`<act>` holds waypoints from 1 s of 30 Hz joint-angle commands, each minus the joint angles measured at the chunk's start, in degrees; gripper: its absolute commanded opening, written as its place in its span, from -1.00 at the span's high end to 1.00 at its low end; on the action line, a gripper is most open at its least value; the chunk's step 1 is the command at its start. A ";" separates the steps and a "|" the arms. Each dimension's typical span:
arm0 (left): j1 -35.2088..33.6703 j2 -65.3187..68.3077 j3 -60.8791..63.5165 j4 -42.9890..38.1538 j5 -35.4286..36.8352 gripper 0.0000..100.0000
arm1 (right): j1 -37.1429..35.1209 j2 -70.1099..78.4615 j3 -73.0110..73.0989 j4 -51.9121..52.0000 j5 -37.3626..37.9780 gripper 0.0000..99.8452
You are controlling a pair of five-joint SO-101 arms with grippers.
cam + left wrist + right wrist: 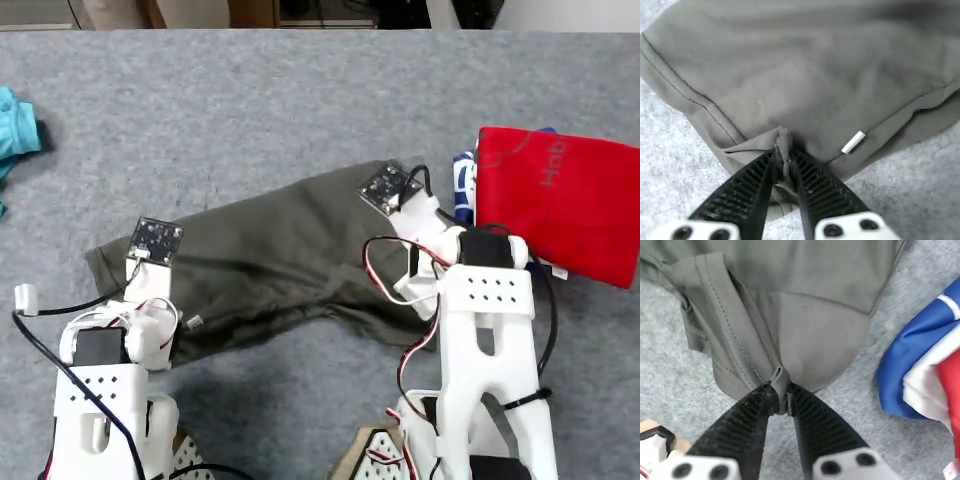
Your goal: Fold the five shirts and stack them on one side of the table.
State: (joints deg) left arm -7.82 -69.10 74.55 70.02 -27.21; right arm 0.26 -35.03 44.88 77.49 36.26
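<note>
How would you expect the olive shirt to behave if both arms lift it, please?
Likely floppy: the olive shirt bunches where the left end effector pinches it. It would probably sag between grips, since the right end effector holds only a small fold.

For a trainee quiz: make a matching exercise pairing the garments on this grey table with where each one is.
1 olive-green fabric shirt
2 red folded shirt
3 teal cloth
4 blue-and-white shirt

A under the red folded shirt
B at the table's left edge
C pinched by left gripper and right gripper
D top layer on the right

Pairs: 1-C, 2-D, 3-B, 4-A
</note>
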 commanded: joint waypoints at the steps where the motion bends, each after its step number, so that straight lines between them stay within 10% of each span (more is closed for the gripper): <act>1: 0.79 -0.48 -1.23 0.26 -1.23 0.96 | 1.27 -1.98 -0.04 -0.53 0.70 0.99; 30: 0.62 -1.10 -16.79 21.01 -18.73 0.69 | 6.29 -1.98 -14.90 15.74 13.19 0.76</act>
State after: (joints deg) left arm -7.30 -69.89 63.74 88.66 -45.05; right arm 5.71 -35.12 36.09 89.19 47.60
